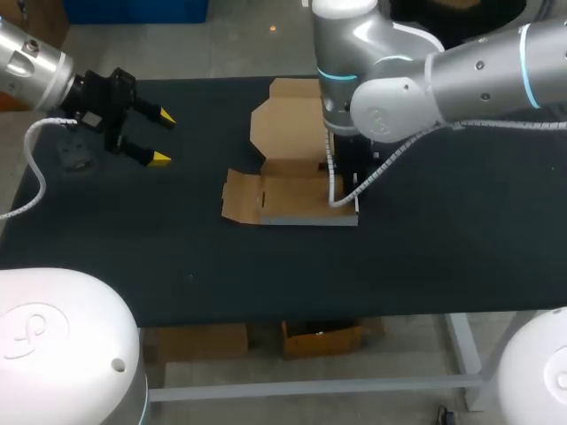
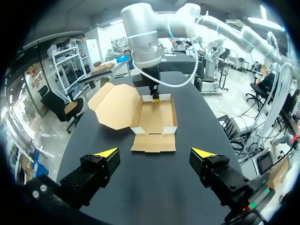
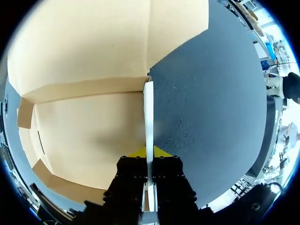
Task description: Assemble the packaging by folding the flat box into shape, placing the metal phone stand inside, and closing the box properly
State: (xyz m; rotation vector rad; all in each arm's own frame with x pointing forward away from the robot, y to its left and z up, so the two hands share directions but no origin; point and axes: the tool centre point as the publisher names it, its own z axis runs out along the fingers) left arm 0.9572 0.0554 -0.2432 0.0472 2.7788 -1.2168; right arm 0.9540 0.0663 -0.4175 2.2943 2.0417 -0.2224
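Half-folded brown cardboard box (image 1: pixel 297 190)
Mid-table (image 1: pixel 443 248): tray walls raised (white-edged), lid open toward the table's far edge, one flap flat leftward.

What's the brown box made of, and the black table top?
The box looks like thin cardboard: matte brown, white along its wall edges, with crisp fold lines. The table top looks like a dark, matte, grainy mat, perhaps rubber or fabric; I cannot tell which.
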